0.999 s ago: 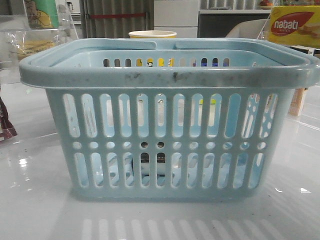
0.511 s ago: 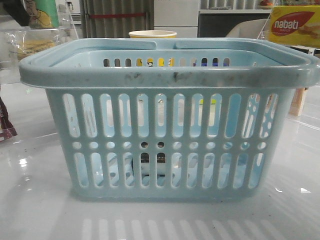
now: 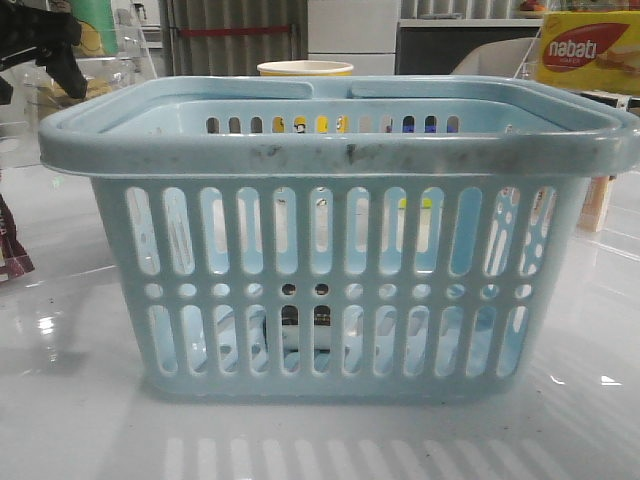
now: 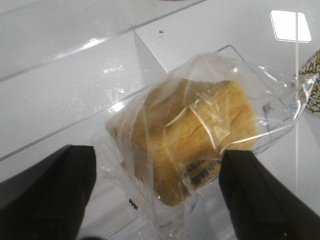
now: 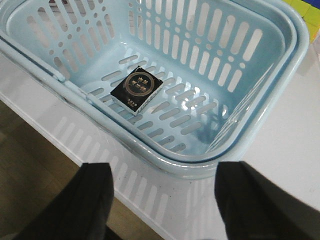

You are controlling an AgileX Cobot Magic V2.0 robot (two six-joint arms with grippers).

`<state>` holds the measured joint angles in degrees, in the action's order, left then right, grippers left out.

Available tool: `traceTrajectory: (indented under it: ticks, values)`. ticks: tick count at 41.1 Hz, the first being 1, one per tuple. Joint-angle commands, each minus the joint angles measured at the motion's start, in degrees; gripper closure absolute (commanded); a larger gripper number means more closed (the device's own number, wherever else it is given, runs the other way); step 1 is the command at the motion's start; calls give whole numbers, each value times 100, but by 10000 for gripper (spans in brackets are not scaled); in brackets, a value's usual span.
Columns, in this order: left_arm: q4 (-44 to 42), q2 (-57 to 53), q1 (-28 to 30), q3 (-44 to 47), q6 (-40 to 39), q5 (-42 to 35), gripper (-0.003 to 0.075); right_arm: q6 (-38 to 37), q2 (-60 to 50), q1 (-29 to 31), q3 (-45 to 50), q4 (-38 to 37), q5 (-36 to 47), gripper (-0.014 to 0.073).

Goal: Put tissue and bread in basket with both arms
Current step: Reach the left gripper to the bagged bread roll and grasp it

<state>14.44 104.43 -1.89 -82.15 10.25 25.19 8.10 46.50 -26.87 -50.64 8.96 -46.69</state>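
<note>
Left claw [image 3: 45, 45] now in view top-left, spread over bread [image 4: 192, 142]; right claw [image 5: 162, 200] spread; glossy white table [image 3: 60, 420].

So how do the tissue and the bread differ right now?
The tissue lies on the floor of the basket; the bread is still outside it. The tissue is a flat, dark-topped pack; the bread is a bulky yellow-orange lump in crinkly clear plastic. Neither is gripped.

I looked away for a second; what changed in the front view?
The left end effector has entered at the upper left, above the bagged bread, open and not gripping it. The basket, tissue inside it and Nabati box stayed put.
</note>
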Motion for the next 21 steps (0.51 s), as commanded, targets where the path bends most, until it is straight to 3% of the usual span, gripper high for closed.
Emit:
traceTrajectory:
  ticks: [1,13,17,21]
  values:
    - [93,-279,-3,-204,-38,-364,302,63,-50,-5,-149,44,335,52]
    - [93,-369,-3,-316,-38,175,575,63,-50,-5,-149,44,335,52]
    - [126,-520,-14,-410,-38,485,630,63,-50,-5,-149,44,335,52]
    - [282,-787,-15,-462,-38,637,627,63,-50,-5,-149,44,335,52]
